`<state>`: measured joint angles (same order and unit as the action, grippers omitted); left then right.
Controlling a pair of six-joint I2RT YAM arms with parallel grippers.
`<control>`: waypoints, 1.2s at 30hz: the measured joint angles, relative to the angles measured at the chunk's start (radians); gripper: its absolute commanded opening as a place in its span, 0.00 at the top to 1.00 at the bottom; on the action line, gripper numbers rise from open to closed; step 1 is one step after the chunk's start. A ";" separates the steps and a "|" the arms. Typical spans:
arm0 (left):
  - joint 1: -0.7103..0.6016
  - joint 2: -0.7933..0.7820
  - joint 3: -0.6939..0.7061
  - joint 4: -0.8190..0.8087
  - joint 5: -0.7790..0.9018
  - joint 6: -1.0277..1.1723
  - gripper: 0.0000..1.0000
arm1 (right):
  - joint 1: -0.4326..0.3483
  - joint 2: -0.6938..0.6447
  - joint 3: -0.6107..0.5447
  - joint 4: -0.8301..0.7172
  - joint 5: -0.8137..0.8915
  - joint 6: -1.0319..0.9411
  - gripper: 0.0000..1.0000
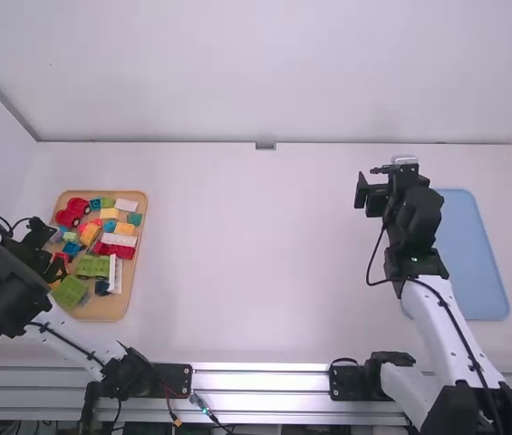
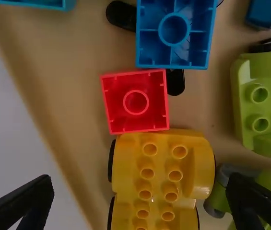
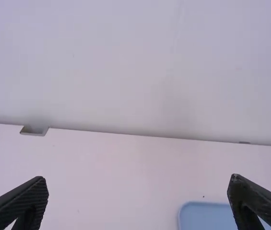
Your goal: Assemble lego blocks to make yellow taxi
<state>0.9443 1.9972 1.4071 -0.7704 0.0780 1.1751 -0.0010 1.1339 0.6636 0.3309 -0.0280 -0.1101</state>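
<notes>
left gripper [image 1: 55, 265] right over the block tray [image 1: 103, 311], right gripper [image 1: 372, 188] near the blue tray [image 1: 484, 272], both jaws totally wide open

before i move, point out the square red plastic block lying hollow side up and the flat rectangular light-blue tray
Square red plastic block [image 2: 135, 102]: left wrist view, inside its central ring.
Flat light-blue tray [image 1: 473, 256]: high view, middle of its bare surface.
</notes>
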 measured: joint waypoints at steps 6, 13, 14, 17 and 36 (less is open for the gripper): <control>0.000 0.000 0.000 -0.036 -0.004 0.015 0.08 | 0.000 0.000 0.000 -0.002 0.002 -0.003 0.01; 0.000 0.047 0.000 -0.032 -0.011 0.016 0.09 | 0.000 0.000 0.000 -0.002 0.004 -0.002 0.01; 0.000 0.064 0.000 -0.032 -0.011 0.016 0.09 | 0.000 0.000 0.000 -0.002 0.001 0.000 0.01; 0.000 0.095 0.001 -0.025 -0.012 0.016 0.10 | 0.000 0.000 0.000 -0.002 0.001 0.000 0.01; -0.042 0.120 0.167 -0.174 0.015 -0.112 0.46 | 0.000 0.000 0.000 -0.002 0.001 -0.003 0.01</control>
<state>0.9024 2.1170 1.5745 -0.9440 0.0929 1.0634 -0.0013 1.1339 0.6640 0.3286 -0.0273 -0.1135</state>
